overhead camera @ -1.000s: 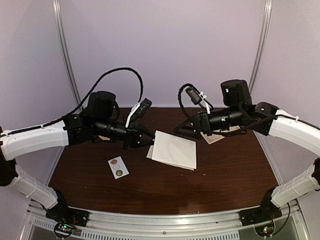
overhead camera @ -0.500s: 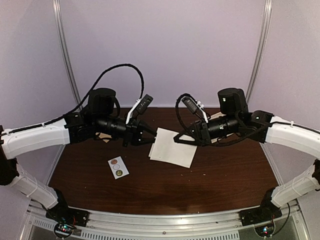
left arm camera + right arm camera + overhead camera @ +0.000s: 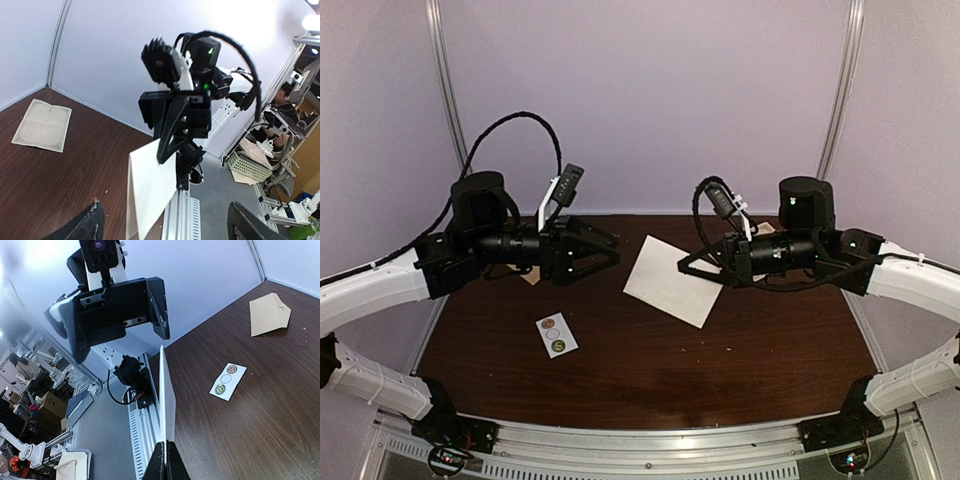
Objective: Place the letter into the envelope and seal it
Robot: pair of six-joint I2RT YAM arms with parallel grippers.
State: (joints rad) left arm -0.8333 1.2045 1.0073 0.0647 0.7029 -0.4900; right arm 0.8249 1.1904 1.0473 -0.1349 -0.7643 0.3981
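Observation:
The letter (image 3: 668,281), a folded white sheet, hangs in the air over the middle of the table. My right gripper (image 3: 684,268) is shut on its right edge. In the right wrist view the letter (image 3: 167,395) shows edge-on, rising from the shut fingertips (image 3: 165,463). My left gripper (image 3: 612,249) is open, a little left of the sheet and apart from it. Its fingers (image 3: 94,220) frame the letter (image 3: 150,185) in the left wrist view. The tan envelope (image 3: 269,314) lies flat at the far left of the table, mostly hidden under the left arm in the top view.
A small white sticker card with round dots (image 3: 557,334) lies front left, also seen as a card (image 3: 228,381) from the right wrist. A cream sheet with an ornate border (image 3: 42,125) lies at the back right. The table's metal rail (image 3: 650,440) runs along the near edge.
The right gripper came in and shut on the letter's right edge. The left gripper let go, opened wide and drew back to the left. The letter now hangs from the right gripper alone.

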